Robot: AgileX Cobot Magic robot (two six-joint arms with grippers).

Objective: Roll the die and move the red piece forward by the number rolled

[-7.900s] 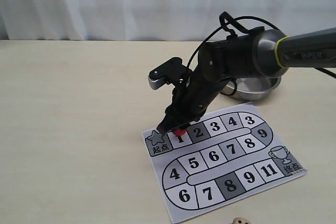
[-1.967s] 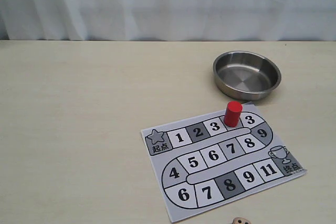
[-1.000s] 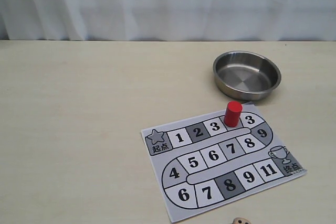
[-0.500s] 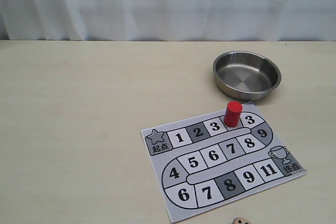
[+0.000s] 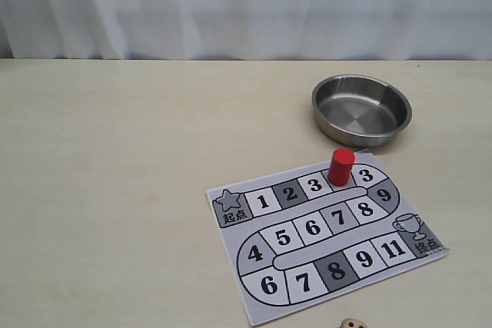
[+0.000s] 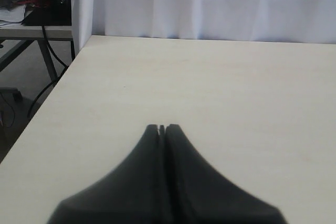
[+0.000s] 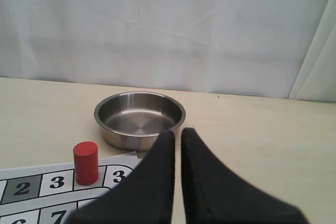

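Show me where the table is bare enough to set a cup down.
Free: the table left of the numbered board, and the strip between steel bowl and curtain. Crowded: the right, with bowl, red piece and die.

Shiny metal bowl [image 5: 361, 109]; matt paper board [image 5: 327, 236]; pale matt table [image 5: 115, 174].

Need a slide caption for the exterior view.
Red piece upright on the numbered board between the two 3 squares, steel bowl beyond it, die at the frame's bottom edge.
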